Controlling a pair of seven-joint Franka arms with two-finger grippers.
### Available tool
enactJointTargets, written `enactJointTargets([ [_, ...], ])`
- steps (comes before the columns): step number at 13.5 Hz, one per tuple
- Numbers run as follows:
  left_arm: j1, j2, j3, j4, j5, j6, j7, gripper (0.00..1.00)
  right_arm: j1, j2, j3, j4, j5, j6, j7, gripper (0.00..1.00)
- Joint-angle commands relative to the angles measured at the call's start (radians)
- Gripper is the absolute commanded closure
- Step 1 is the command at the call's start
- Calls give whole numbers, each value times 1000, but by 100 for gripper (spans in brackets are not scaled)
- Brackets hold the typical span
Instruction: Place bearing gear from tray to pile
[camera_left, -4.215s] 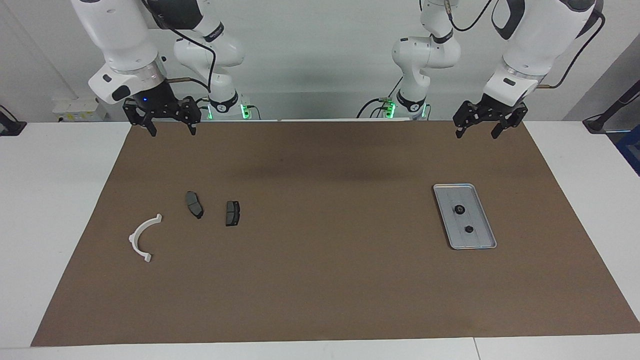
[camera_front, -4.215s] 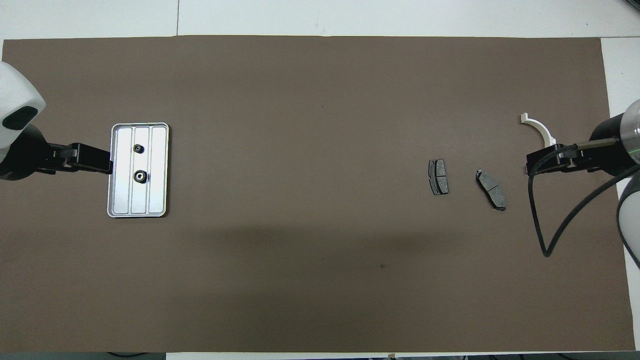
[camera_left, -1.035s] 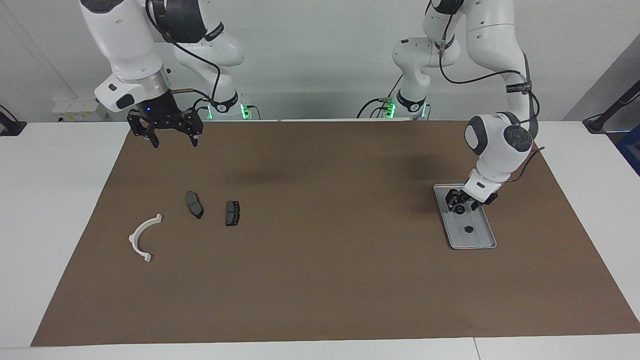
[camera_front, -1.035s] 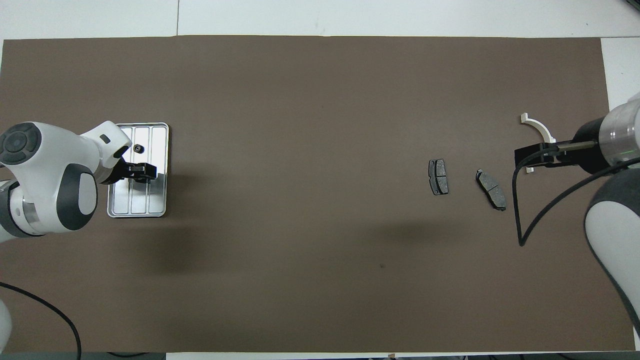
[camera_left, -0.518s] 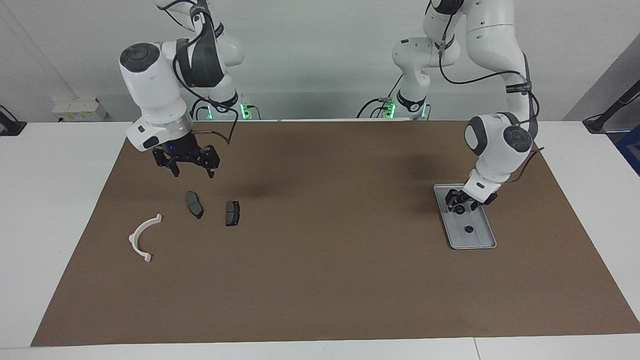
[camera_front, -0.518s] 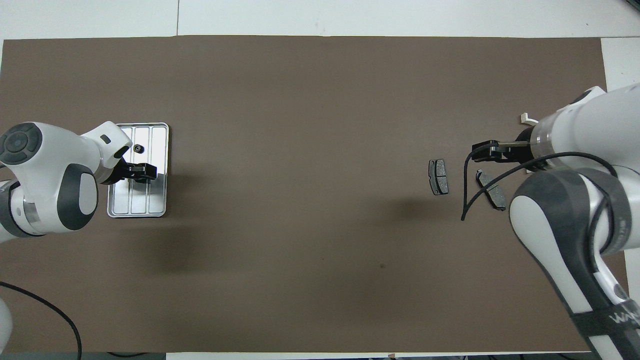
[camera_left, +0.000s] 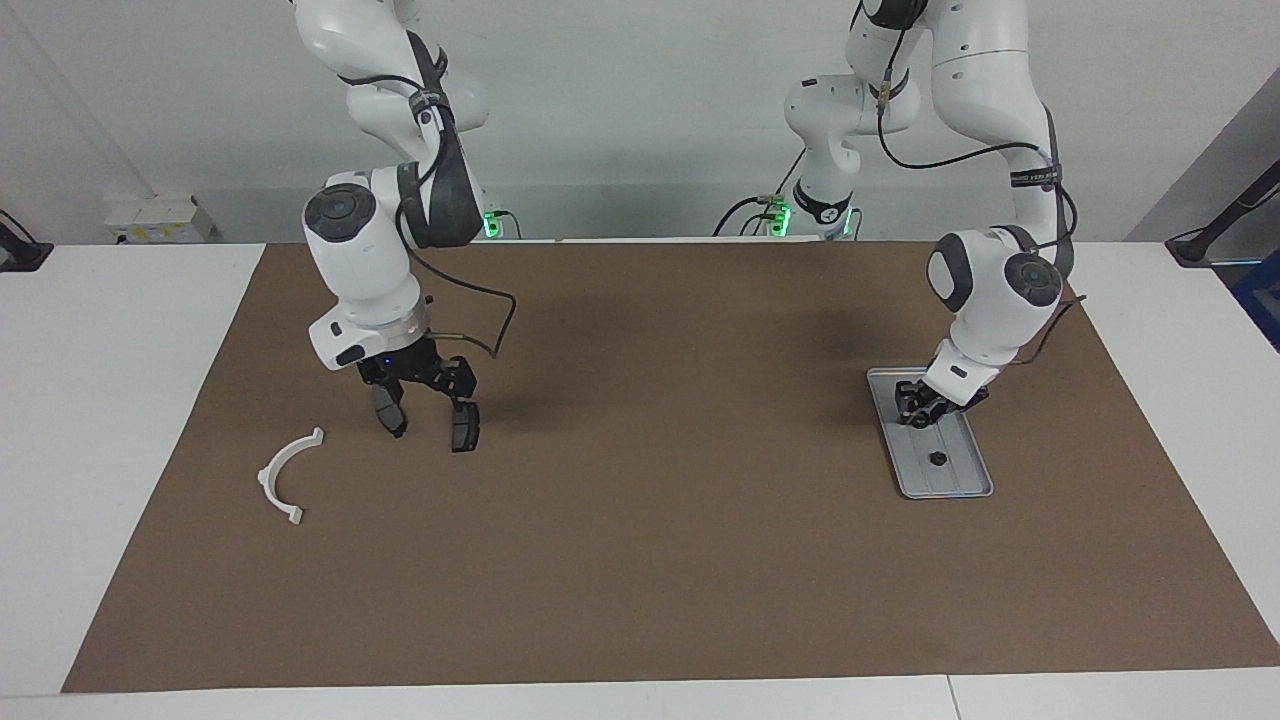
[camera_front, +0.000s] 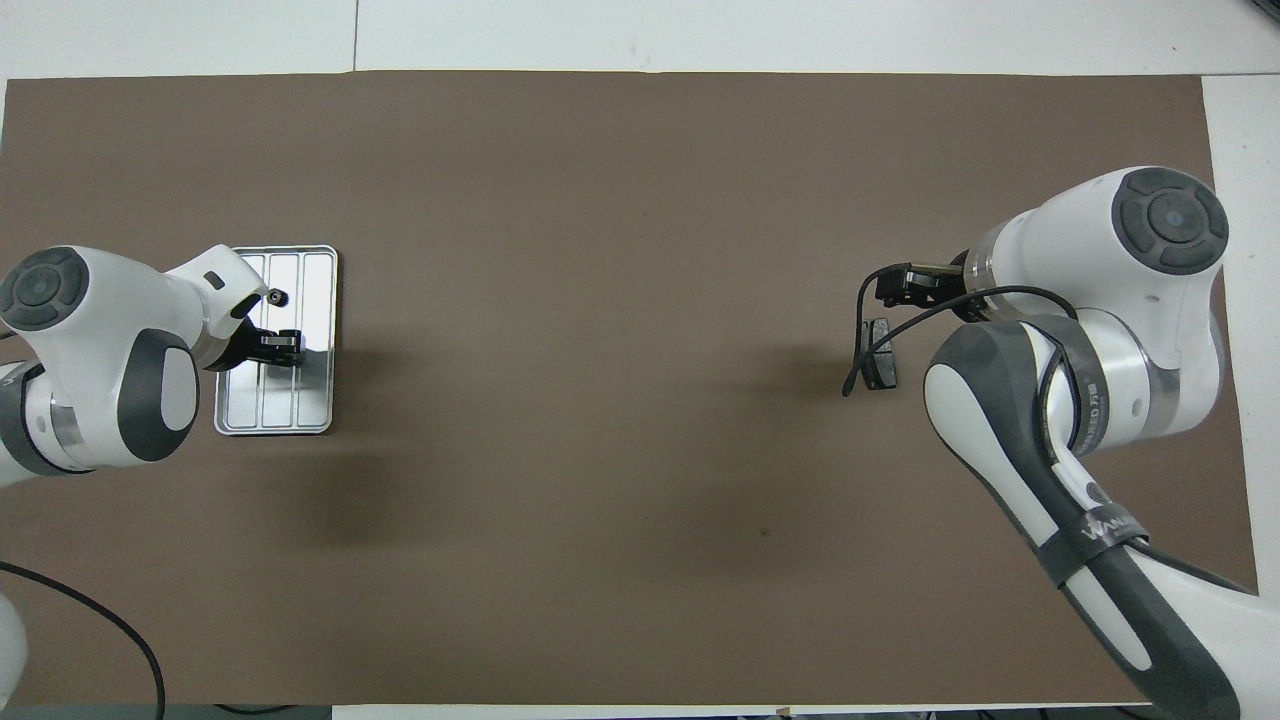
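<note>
The silver tray (camera_left: 958, 445) (camera_front: 315, 300) lies on the mat toward the left arm's end of the table. My left gripper (camera_left: 915, 411) (camera_front: 288, 346) is down inside it, its fingers closed in on the bearing gear nearer to the robots, which they mostly hide. A second, smaller gear (camera_left: 937, 459) (camera_front: 277, 296) sits loose in the tray. The pile is toward the right arm's end: a white half-ring (camera_left: 288, 475) and two dark pads (camera_left: 390, 416) (camera_left: 465, 428). My right gripper (camera_left: 425, 398) (camera_front: 900, 285) hangs open low over the two pads, holding nothing.
A brown mat (camera_left: 640, 560) covers most of the white table. A black cable (camera_left: 495, 330) loops off the right wrist. From overhead the right arm hides the half-ring and one pad; the other pad (camera_front: 880, 366) shows.
The right arm has swung out from its base and down over the two pads. The left gripper's fingers have closed in on the gear in the tray.
</note>
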Motion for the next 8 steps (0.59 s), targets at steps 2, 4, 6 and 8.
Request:
enactJointTargets([
  [2, 4, 1, -7, 9, -13, 8, -25, 100, 7, -3, -2, 2, 14, 9, 16, 0],
  [4, -5, 15, -10, 117, -22, -79, -28, 100, 9, -3, -2, 2, 14, 9, 19, 0],
  [6, -24, 12, -18, 280, -71, -260, -51, 100, 12, -3, -1, 3, 14, 9, 49, 0],
  [8, -111, 10, -16, 442, -78, -411, -225, 100, 35, -3, -2, 3, 14, 9, 111, 0],
])
